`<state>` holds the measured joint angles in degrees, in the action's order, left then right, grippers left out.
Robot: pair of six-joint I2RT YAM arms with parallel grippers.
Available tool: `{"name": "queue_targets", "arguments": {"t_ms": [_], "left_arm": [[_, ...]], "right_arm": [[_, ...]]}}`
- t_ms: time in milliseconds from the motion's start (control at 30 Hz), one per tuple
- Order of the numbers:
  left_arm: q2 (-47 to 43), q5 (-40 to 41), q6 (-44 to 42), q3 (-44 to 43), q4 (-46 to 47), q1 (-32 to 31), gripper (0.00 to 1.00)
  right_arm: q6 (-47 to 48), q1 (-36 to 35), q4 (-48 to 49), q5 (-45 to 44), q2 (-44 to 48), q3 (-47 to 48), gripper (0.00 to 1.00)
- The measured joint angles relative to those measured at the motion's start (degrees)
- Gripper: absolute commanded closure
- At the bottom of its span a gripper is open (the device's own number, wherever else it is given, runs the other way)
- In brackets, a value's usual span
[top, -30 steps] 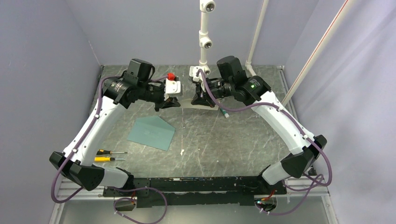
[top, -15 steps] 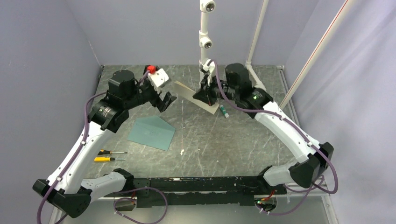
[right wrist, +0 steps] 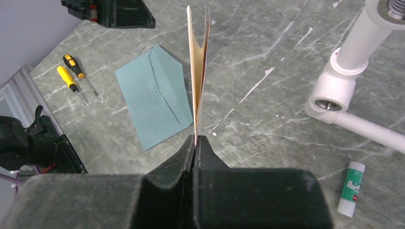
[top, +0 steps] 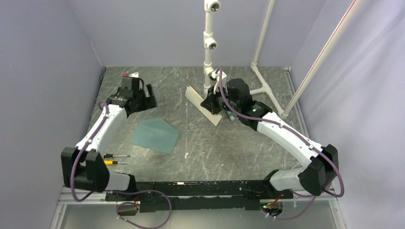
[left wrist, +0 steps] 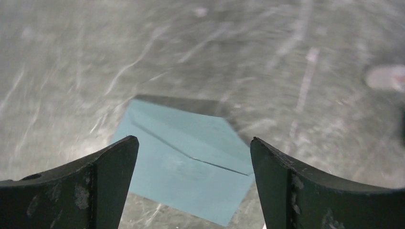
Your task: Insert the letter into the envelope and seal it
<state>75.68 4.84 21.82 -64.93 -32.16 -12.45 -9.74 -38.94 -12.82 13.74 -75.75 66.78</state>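
The teal envelope lies flat on the grey table, left of centre, flap side up with the flap open. My left gripper hovers behind it with its jaws wide open and nothing between them. The tan letter is folded double and stands on edge in the air. My right gripper is shut on its lower edge. In the right wrist view the two leaves of the letter spread apart at the far end, with the envelope on the table just to their left.
A white pipe stand rises behind the right gripper, and its foot lies near it. A glue stick lies on the table on the right. Two screwdrivers lie near the front left edge. Purple walls close in the table.
The left gripper has opened, let go of the letter and swung left and down to behind the envelope. The right gripper keeps the folded letter and has shifted slightly forward.
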Motion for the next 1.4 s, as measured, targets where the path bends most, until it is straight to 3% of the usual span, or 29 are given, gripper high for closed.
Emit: {"name": "queue_targets", "arguments": {"t_ms": [167, 300, 433, 733, 900, 1100, 1400], "left_arm": [[6.32, 0.44, 8.09, 1.88, -4.20, 11.02, 0.07], [10.23, 0.46, 11.39, 3.76, -6.14, 15.89, 0.07], [14.91, 1.53, 13.75, 3.82, -7.48, 17.77, 0.08], [21.24, 2.08, 18.88, 6.08, -7.48, 17.99, 0.22], [21.53, 2.08, 19.32, 6.47, -7.65, 15.85, 0.23], [21.55, 1.29, 17.73, 6.54, -7.37, 7.63, 0.25], [20.48, -5.11, 8.63, 7.80, 0.46, -3.13, 0.31]], "right_arm": [[-1.33, -0.02, 1.46, -0.17, 0.04, -1.38, 1.00], [-1.86, -0.02, 1.79, 0.02, 0.07, -3.19, 1.00], [-1.77, -0.02, 1.77, 0.04, 0.07, -3.76, 1.00], [-1.18, -0.02, 1.73, 0.35, 0.44, -4.57, 1.00], [-1.16, -0.02, 1.73, 0.35, 0.44, -4.61, 1.00], [-1.62, -0.02, 1.77, 0.26, 0.44, -5.09, 1.00], [-7.21, -0.02, 6.69, -0.85, 0.52, -11.21, 1.00]]}}
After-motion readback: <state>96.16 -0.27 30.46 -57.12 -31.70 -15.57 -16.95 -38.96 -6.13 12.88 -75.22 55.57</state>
